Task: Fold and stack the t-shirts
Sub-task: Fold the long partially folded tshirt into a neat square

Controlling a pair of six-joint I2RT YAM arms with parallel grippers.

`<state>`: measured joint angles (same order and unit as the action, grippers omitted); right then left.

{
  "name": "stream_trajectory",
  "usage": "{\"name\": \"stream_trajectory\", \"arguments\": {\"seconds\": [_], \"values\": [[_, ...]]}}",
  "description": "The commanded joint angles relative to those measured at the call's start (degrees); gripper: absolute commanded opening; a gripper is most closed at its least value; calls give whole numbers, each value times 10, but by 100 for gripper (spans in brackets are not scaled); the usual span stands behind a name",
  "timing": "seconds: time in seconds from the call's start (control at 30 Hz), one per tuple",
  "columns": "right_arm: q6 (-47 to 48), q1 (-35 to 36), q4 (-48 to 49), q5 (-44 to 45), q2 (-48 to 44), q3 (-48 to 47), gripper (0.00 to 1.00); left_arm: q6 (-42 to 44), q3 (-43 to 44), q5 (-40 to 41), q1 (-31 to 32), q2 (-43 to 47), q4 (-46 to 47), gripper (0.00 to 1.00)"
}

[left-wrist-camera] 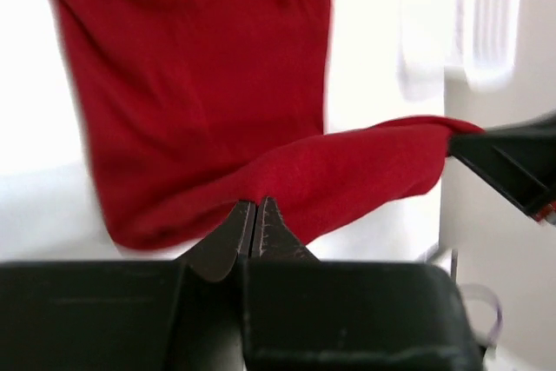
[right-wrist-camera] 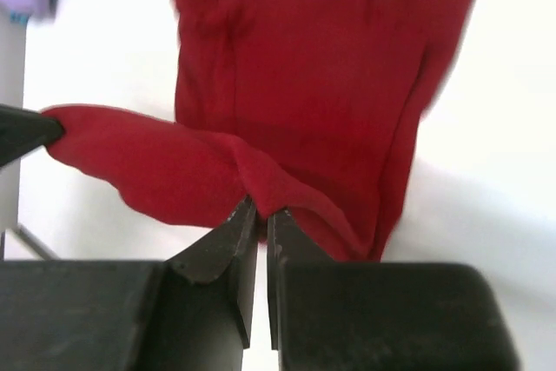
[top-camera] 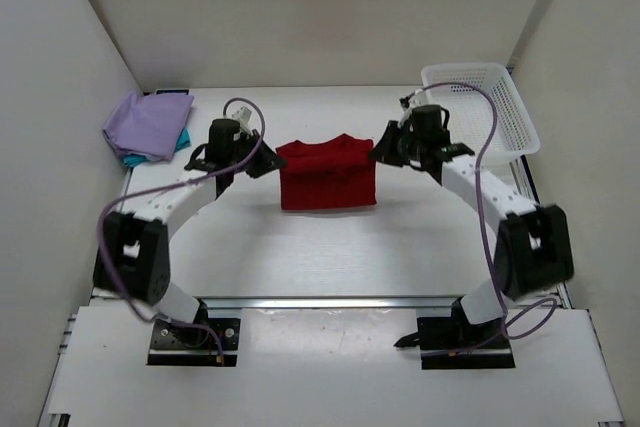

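Observation:
The deep red t-shirt (top-camera: 327,175) lies at the middle of the table, its near edge lifted between both grippers. My left gripper (top-camera: 268,162) is shut on the shirt's left corner; the left wrist view shows red cloth (left-wrist-camera: 200,84) pinched at the jaw tips (left-wrist-camera: 255,204). My right gripper (top-camera: 383,154) is shut on the right corner; the right wrist view shows the red fabric (right-wrist-camera: 313,84) gripped at the tips (right-wrist-camera: 261,208). The lavender t-shirt (top-camera: 148,123) lies folded at the far left on top of the teal t-shirt (top-camera: 134,158), which shows only at its edge.
A white mesh basket (top-camera: 483,107) stands at the far right behind the right arm. White walls enclose the table on the left, back and right.

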<state>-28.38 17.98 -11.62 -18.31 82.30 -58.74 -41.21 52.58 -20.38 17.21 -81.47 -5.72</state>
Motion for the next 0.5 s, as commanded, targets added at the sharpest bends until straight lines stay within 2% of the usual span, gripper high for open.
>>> {"name": "stream_trajectory", "arguments": {"seconds": [0.0, 0.1, 0.3, 0.37, 0.4, 0.43, 0.47], "values": [[38, -32, 9, -40, 118, -101, 0, -16, 84, 10, -33, -101, 37, 0], [35, -52, 17, -67, 216, -189, 0, -19, 169, 29, -53, -198, 26, 0], [52, -70, -70, -65, 412, -446, 0, -35, 290, 47, -79, -331, 19, 2], [43, -71, -93, -59, 453, -492, 3, -40, 333, 33, -83, -376, 28, 14], [43, -72, -90, -53, 468, -516, 9, -54, 338, 14, -89, -383, 39, 19], [40, -70, -89, -52, 474, -523, 14, -73, 339, 5, -95, -389, 71, 28], [38, -65, -94, -47, 477, -538, 23, -81, 336, -4, -97, -386, 94, 35]]}}
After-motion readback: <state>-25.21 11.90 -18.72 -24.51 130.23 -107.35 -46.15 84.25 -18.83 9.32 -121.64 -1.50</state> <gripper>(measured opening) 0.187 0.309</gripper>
